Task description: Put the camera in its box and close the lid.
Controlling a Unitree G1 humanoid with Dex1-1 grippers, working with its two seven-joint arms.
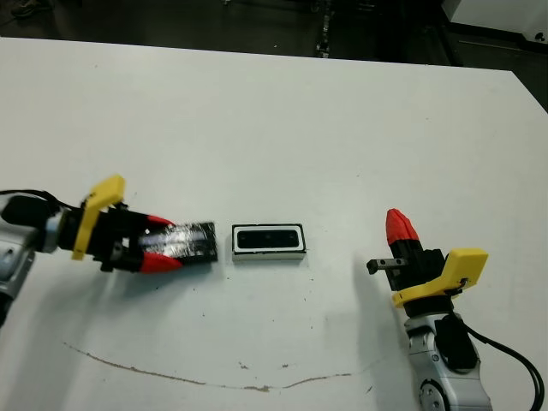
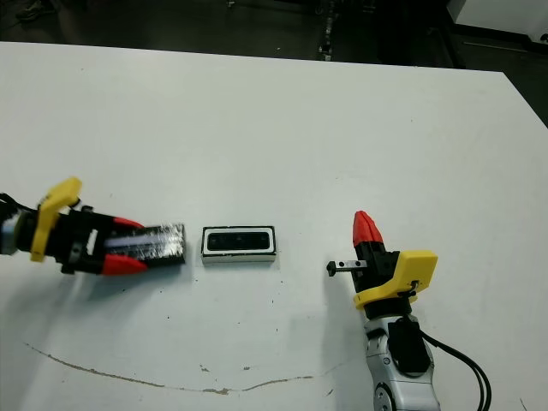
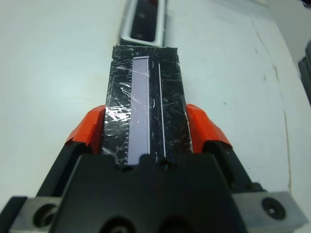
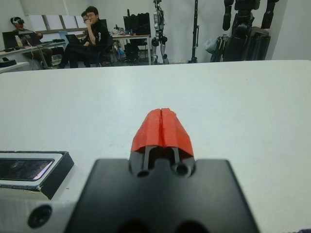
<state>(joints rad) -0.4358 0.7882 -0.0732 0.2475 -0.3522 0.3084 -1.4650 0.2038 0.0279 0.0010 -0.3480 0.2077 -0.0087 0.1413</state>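
Two arms: one at each side of the white table [image 1: 282,111], left one busy, right one idle.
Left gripper [image 1: 163,244]: lies low over the table at the left, pointing toward the middle; its two red fingers [image 3: 90,128] sit on either long side of the lid, pressed against its edges.
Lid [image 1: 190,241]: glossy, crinkly black cover with a pale bluish strip along its length; held flat between the left fingers, its free end sticking out toward the box, just beside it but not over it.
Box [image 1: 269,241]: small white tray with thick walls, near the middle of the table, uncovered, just right of the lid's free end.
Camera [image 1: 268,239]: dark bar lying flat inside the box, filling most of the hollow.
Right gripper [image 1: 401,226]: at the right side of the table, well apart from the box, pointing away from the robot; its two red fingertips [image 4: 163,128] are pressed together with nothing between them.
Table mark [image 1: 171,373]: thin dark curved line along the near edge.
Background: people [image 4: 90,34] seated at desks beyond the far side of the table, seen from the right wrist.
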